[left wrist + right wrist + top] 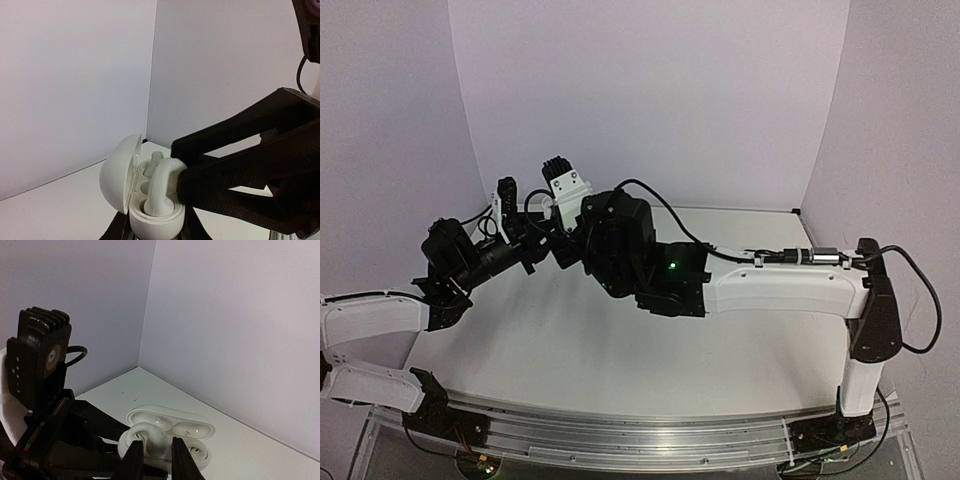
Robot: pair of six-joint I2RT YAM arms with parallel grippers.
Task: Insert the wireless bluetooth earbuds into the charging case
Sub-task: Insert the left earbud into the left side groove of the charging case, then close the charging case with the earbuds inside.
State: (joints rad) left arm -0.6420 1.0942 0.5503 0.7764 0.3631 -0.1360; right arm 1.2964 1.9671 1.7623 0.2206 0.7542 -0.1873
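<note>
Top view: the right gripper (560, 232) meets the left gripper (538, 242), and what they hold is hidden. Left wrist: the left gripper is clamped on the open charging case (150, 220), with the white earbud (161, 187) upright in its well. Right wrist: the right jaws are around that earbud at the fingertips.

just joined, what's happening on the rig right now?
The left gripper is shut on the white charging case, holding it with the lid open. The right gripper has a white earbud between its fingers, and the bud's lower end is down in the case. Whether the right fingers are gripping or letting go can't be told from these views.
</note>
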